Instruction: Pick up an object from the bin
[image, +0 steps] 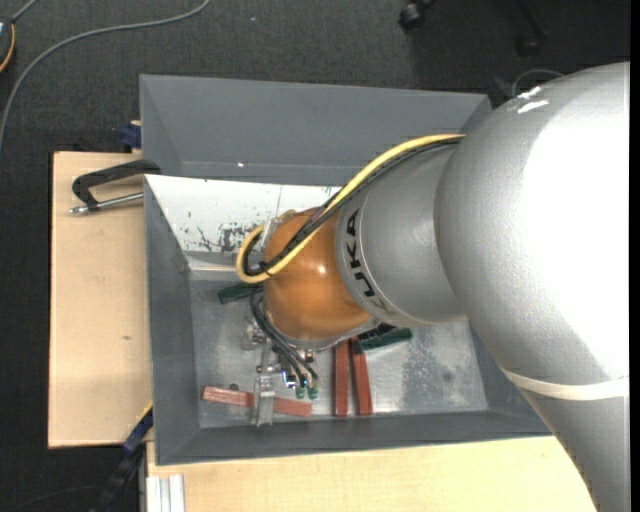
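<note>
My gripper (266, 398) hangs below the orange wrist cover, low at the front left of the bin. It is right over a flat pinkish-red strip (228, 397) that lies along the bin's front wall and runs on to the gripper's right side. Whether the gripper touches the strip I cannot tell. Two dark red bars (351, 380) lie side by side, a little to the right of the gripper.
A green-handled thing (387, 339) pokes out from under the arm at the right, and a dark green piece (237, 294) lies at the left near the back slope. The arm and its cover hide the bin's middle and right.
</note>
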